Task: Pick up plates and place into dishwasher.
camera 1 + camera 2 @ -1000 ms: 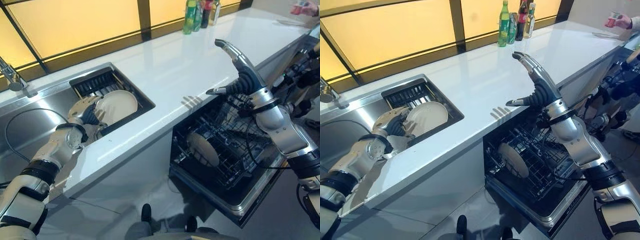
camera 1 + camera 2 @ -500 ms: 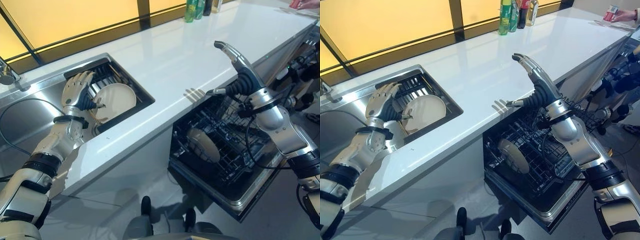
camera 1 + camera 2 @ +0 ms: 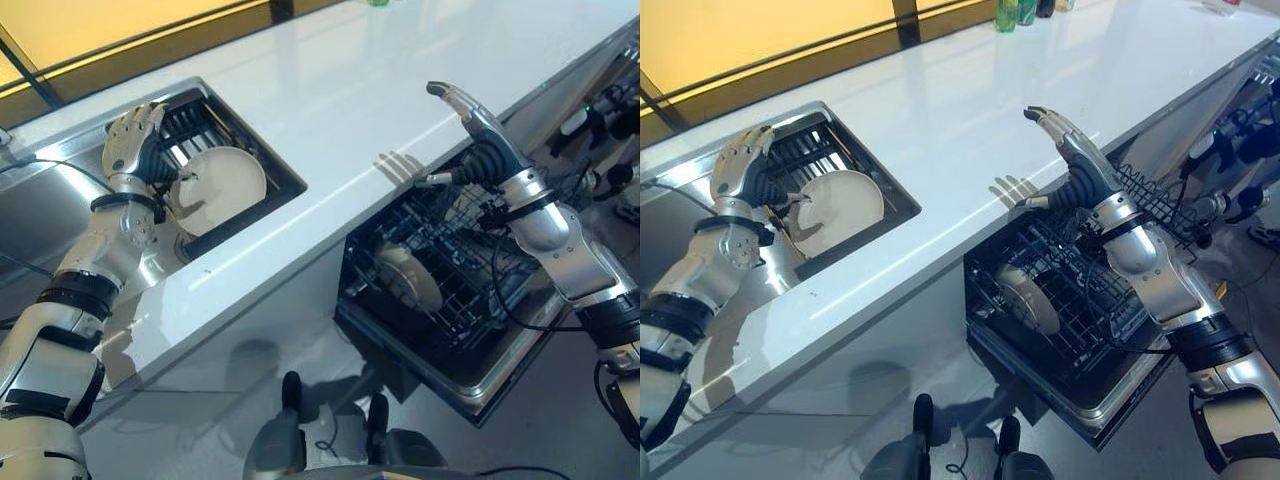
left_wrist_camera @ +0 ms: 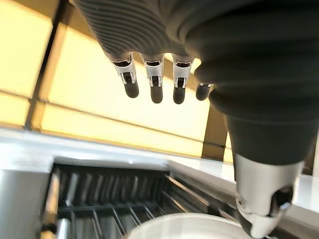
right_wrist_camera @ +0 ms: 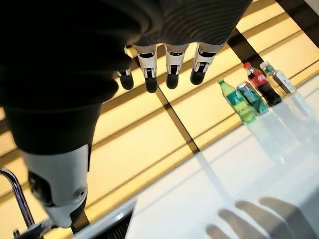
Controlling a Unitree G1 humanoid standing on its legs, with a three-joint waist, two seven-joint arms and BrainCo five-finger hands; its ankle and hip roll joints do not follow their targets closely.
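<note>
One cream plate [image 3: 213,187] leans tilted in the black dish rack [image 3: 825,160] set in the sink [image 3: 60,200], its face turned up and toward the desk edge. A second cream plate [image 3: 408,277] stands on edge in the wire rack [image 3: 1080,310] of the open dishwasher [image 3: 470,370] below the desk; its face points toward the sink side. Count: two plates, one per container.

My left robot hand [image 3: 133,140] is raised over the dish rack, just beside the first plate's rim, fingers straight and spread, holding nothing. In the left wrist view the fingertips [image 4: 157,92] point toward the yellow window panels [image 4: 99,94], with the plate's rim [image 4: 179,226] below them.

My right robot hand [image 3: 1068,160] is held above the desk [image 3: 330,110] edge, over the dishwasher, fingers straight, palm open, empty.

Four bottles [image 5: 254,94] stand in a group on the far part of the desk by the window. A faucet [image 5: 15,199] stands at the sink.
</note>
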